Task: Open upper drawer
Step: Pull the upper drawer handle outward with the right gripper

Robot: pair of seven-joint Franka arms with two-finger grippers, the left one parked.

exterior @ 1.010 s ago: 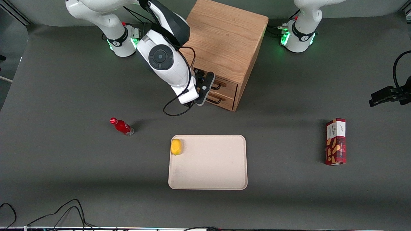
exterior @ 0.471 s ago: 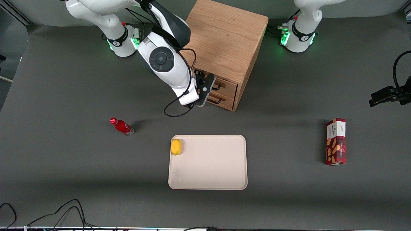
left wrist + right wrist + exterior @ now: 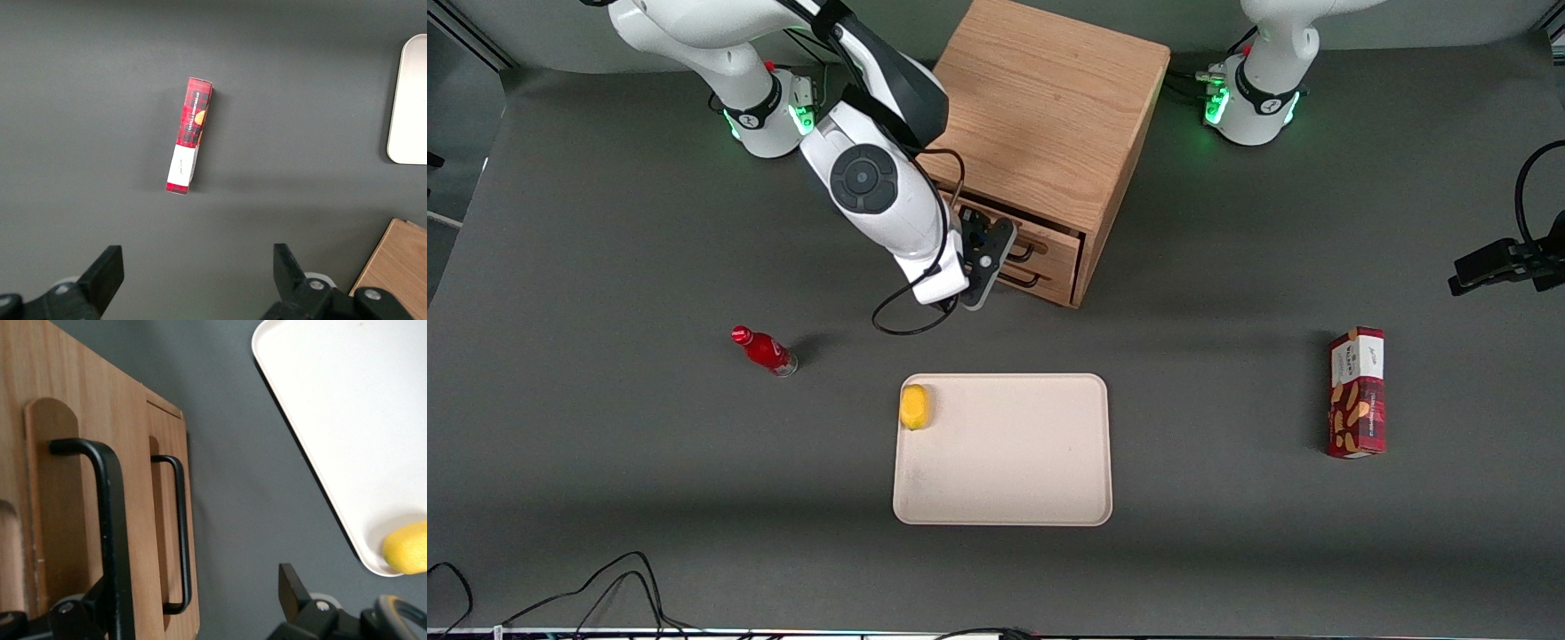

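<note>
The wooden cabinet [image 3: 1049, 107] stands at the back of the table with its two drawers facing the front camera. The upper drawer [image 3: 1060, 244] stands a little out of the cabinet front. In the right wrist view its front [image 3: 67, 487] sits proud of the lower drawer [image 3: 167, 453]. My right gripper [image 3: 983, 262] is right in front of the drawers and is open [image 3: 197, 580]. One finger [image 3: 93, 610] lies against the upper drawer's thick black handle [image 3: 110, 520]. The other finger [image 3: 290, 587] hangs over bare table. The lower handle [image 3: 180, 533] lies between them, untouched.
A cream tray [image 3: 1005, 449] with a yellow lemon [image 3: 914, 406] in its corner lies nearer the front camera than the cabinet. A red bottle [image 3: 765, 351] lies toward the working arm's end. A red snack box [image 3: 1357, 391] lies toward the parked arm's end.
My gripper has moved away from the cabinet, toward the front camera, with a finger at the upper handle. The upper drawer has come out a little with it.
</note>
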